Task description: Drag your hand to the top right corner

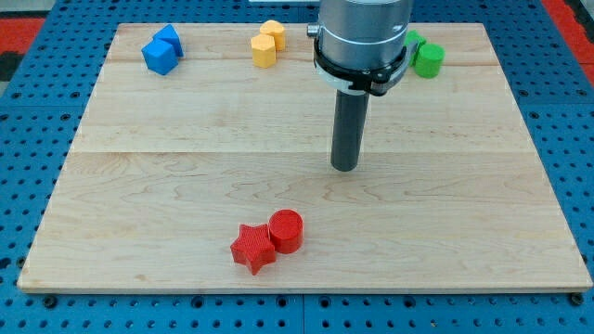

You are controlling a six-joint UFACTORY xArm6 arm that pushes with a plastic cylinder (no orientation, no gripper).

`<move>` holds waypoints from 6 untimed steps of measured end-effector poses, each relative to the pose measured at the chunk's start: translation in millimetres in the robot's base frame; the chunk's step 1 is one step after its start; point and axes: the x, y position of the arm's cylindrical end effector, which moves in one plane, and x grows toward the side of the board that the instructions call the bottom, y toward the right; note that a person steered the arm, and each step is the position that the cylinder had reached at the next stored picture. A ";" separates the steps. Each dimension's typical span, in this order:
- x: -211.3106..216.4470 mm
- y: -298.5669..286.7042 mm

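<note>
My tip (344, 168) rests on the wooden board (483, 232) a little right of the board's middle, touching no block. The board's top right corner (483, 28) lies up and to the right of it. A green cylinder (428, 60) and a second green block (414, 41), partly hidden by the arm, sit near that corner. A red star (251, 249) and a red cylinder (286, 231) touch each other below and left of the tip.
Two blue blocks (161, 50) sit together at the top left. Two yellow blocks (268, 44) sit at the top middle, left of the arm body (362, 37). A blue perforated table (575, 111) surrounds the board.
</note>
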 end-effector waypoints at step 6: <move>-166.2 221.4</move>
